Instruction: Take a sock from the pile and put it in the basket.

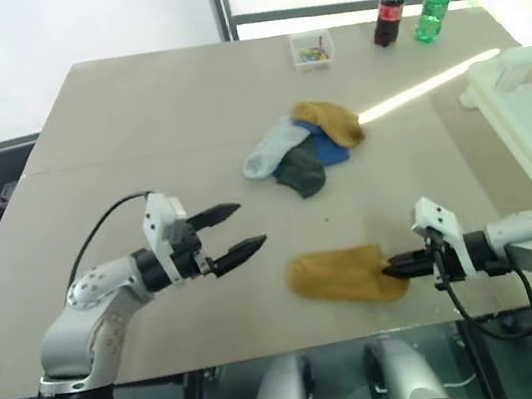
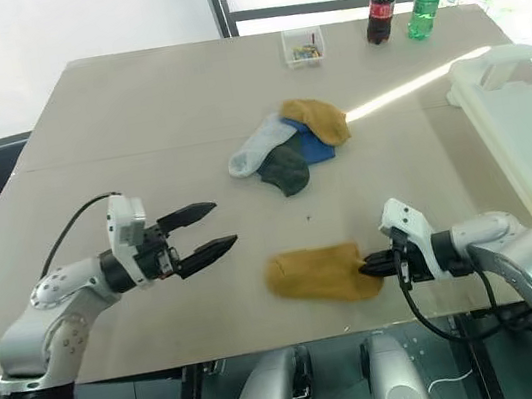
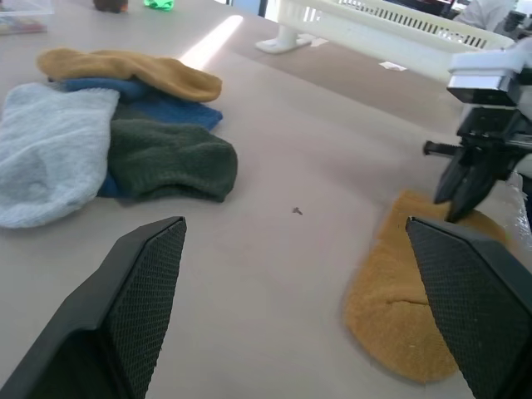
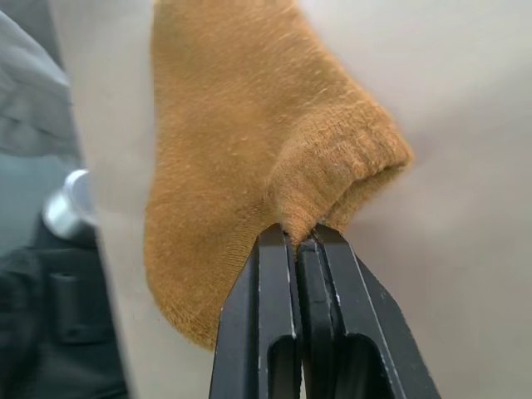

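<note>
A mustard-yellow sock [image 1: 344,275] lies flat near the table's front edge, apart from the pile [image 1: 303,148]. That pile holds light grey, dark green, blue and mustard socks at mid-table. My right gripper [image 1: 390,268] is shut on the lone sock's cuff; the right wrist view shows the ribbed cuff [image 4: 332,174] pinched between its fingertips. My left gripper [image 1: 240,229] hovers open to the left of the sock, pointing toward it, with nothing between its fingers. The basket [image 1: 499,71], a big white bin, stands at the table's right side.
At the far edge stand a small clear box [image 1: 311,49], a cola bottle [image 1: 389,8] and a green bottle [image 1: 433,4]. A sunlit streak crosses the table toward the basket. The table's front edge runs just below both grippers.
</note>
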